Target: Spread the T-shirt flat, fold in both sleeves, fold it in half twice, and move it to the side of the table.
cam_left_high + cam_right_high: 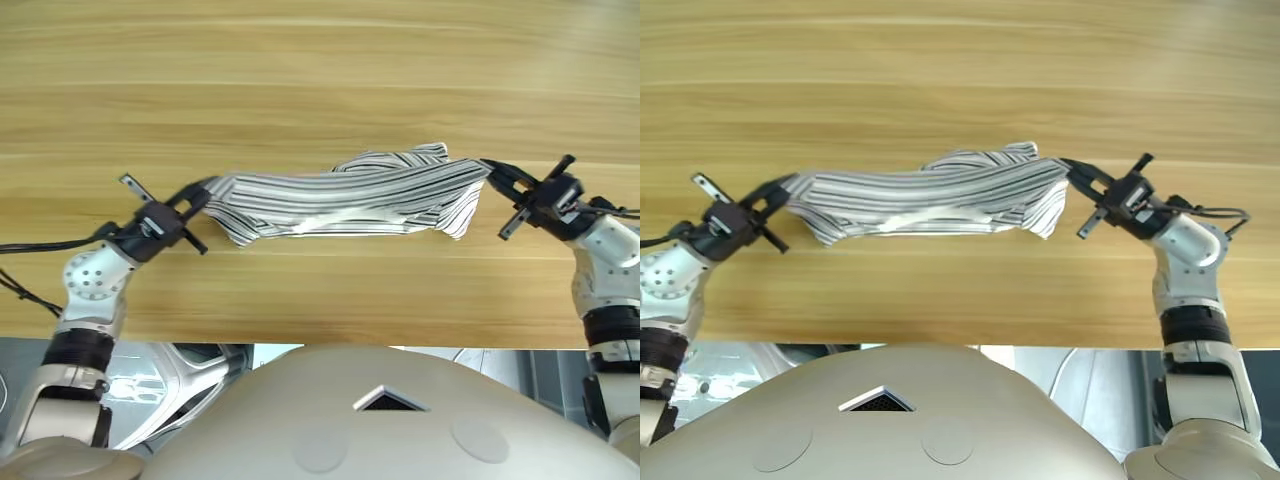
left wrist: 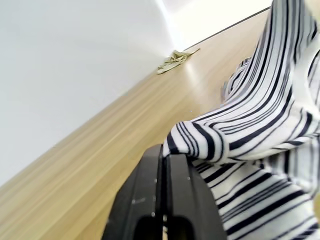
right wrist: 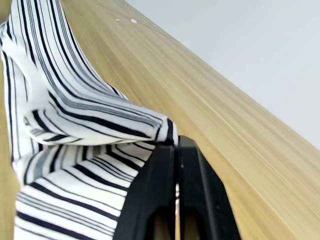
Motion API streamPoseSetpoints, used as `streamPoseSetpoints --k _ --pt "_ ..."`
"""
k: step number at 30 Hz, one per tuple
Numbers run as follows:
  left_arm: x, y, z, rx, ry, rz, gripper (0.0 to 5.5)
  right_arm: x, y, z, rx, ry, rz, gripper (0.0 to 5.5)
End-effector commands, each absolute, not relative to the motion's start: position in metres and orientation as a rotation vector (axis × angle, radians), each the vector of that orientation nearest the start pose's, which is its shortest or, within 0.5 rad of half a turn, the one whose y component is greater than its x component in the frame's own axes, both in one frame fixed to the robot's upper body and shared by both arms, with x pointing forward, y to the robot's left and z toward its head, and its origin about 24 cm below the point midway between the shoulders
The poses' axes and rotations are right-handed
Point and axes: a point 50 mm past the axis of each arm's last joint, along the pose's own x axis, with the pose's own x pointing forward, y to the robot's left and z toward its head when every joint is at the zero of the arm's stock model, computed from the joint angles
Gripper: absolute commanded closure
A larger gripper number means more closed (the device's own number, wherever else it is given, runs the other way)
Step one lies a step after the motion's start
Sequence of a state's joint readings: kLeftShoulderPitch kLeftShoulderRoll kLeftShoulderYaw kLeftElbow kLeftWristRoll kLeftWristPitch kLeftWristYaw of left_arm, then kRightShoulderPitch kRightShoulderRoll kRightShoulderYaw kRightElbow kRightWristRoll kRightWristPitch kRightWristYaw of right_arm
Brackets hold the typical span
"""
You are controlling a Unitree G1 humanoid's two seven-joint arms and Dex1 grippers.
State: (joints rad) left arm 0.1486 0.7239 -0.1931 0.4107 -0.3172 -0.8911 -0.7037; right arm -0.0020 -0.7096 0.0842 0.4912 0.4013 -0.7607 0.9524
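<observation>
- The T-shirt (image 1: 345,200) (white with dark stripes) is held stretched between the two pincers as a bunched, wrinkled band. It runs from left to right over the wooden desk (image 1: 300,80), nearer the robot's edge of the desk than the far edge.
- The left pincer (image 1: 200,197) is closed on the shirt's left end. In the left wrist view its black fingers (image 2: 145,200) are seen pressed together, with a fold of striped cloth pinched at their tips.
- The right pincer (image 1: 492,170) is closed on the shirt's right end. In the right wrist view its fingers (image 3: 150,200) are likewise shut side by side, and a hem of the cloth is caught at their tips.
- The band is seen a little higher at the right end than at the left. A raised hump of cloth is seen at its upper right, and a loose flap hangs below the right grip.
- A soft shadow is cast on the desk under the cloth; whether the lowest folds touch the wood cannot be told.
- A small pale tangle (image 2: 175,59) (its kind cannot be made out) is seen lying at the desk's edge against a white wall (image 2: 75,60), well apart from the shirt.
</observation>
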Motion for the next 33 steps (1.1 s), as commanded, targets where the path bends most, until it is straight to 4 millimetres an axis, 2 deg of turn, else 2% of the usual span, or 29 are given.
streamPoseSetpoints --k 1,3,4,5,6,7,9,10,11,12,13,14,15,16,17,18,19,20,21,22,23,24,25,26,28,31,33 --pt "0.225 0.242 0.028 0.500 -0.115 -0.826 5.50 0.250 -0.253 0.052 -0.526 -0.121 0.878 5.50" --pt "0.299 0.235 0.061 0.528 -0.169 -0.666 5.50 0.313 -0.237 0.084 -0.569 -0.204 0.688 5.50" --pt "0.332 0.230 0.088 0.511 -0.215 -0.557 5.50 0.343 -0.230 0.109 -0.581 -0.243 0.546 5.50" --pt "0.375 0.225 0.138 0.429 -0.269 -0.323 5.50 0.382 -0.229 0.160 -0.548 -0.315 0.234 5.50" --pt "0.400 0.216 0.187 0.355 -0.338 -0.163 5.50 0.403 -0.228 0.207 -0.553 -0.380 -0.049 5.50" --pt "0.414 0.205 0.228 0.293 -0.388 -0.050 5.50 0.410 -0.227 0.247 -0.546 -0.450 -0.255 5.50" --pt "0.419 0.191 0.298 0.178 -0.518 0.130 5.50 0.406 -0.217 0.309 -0.507 -0.648 -0.497 5.50" --pt "0.408 0.187 0.343 0.103 -0.689 0.210 5.50 0.393 -0.212 0.345 -0.537 -0.839 -0.675 5.50" --pt "0.393 0.187 0.378 0.065 -0.868 0.268 5.50 0.378 -0.208 0.371 -0.497 -1.014 -0.790 5.50" --pt "0.379 0.191 0.396 0.043 -1.001 0.293 5.50 0.368 -0.205 0.382 -0.461 -1.139 -0.838 5.50" --pt "0.375 0.200 0.391 0.028 -1.052 0.296 5.50 0.366 -0.205 0.376 -0.451 -1.175 -0.801 5.50" --pt "0.377 0.207 0.378 0.030 -1.045 0.282 5.50 0.371 -0.205 0.363 -0.449 -1.143 -0.711 5.50" --pt "0.389 0.211 0.332 0.101 -0.915 0.174 5.50 0.388 -0.203 0.317 -0.492 -0.951 -0.450 5.50" --pt "0.396 0.212 0.288 0.174 -0.794 0.061 5.50 0.397 -0.203 0.270 -0.524 -0.779 -0.242 5.50" --pt "0.394 0.216 0.234 0.242 -0.666 -0.042 5.50 0.395 -0.209 0.211 -0.555 -0.593 -0.035 5.50" --pt "0.384 0.219 0.180 0.286 -0.530 -0.161 5.50 0.377 -0.220 0.159 -0.597 -0.491 0.115 5.50" --pt "0.367 0.221 0.135 0.351 -0.435 -0.271 5.50 0.355 -0.232 0.120 -0.588 -0.405 0.225 5.50" --pt "0.334 0.223 0.082 0.403 -0.310 -0.434 5.50 0.318 -0.242 0.085 -0.607 -0.360 0.368 5.50" --pt "0.300 0.223 0.044 0.438 -0.221 -0.576 5.50 0.284 -0.246 0.063 -0.610 -0.324 0.497 5.50" --pt "0.253 0.226 0.007 0.432 -0.122 -0.688 5.50 0.239 -0.252 0.036 -0.619 -0.228 0.647 5.50" --pt "0.215 0.228 -0.015 0.440 -0.049 -0.759 5.50 0.205 -0.256 0.020 -0.603 -0.149 0.741 5.50" --pt "0.187 0.230 -0.032 0.470 0.038 -0.808 5.50 0.182 -0.259 0.011 -0.581 -0.081 0.784 5.50" --pt "0.169 0.231 -0.043 0.483 0.100 -0.836 5.50 0.171 -0.260 0.008 -0.564 -0.039 0.806 5.50" --pt "0.161 0.231 -0.053 0.488 0.161 -0.843 5.50 0.173 -0.259 0.003 -0.572 -0.002 0.819 5.50" --pt "0.156 0.230 -0.062 0.474 0.224 -0.823 5.50 0.185 -0.255 -0.003 -0.607 0.054 0.833 5.50" --pt "0.157 0.232 -0.061 0.477 0.227 -0.770 5.50 0.198 -0.254 -0.005 -0.634 0.101 0.832 5.50" --pt "0.150 0.237 -0.059 0.457 0.228 -0.760 5.50 0.197 -0.258 -0.005 -0.639 0.119 0.828 5.50"
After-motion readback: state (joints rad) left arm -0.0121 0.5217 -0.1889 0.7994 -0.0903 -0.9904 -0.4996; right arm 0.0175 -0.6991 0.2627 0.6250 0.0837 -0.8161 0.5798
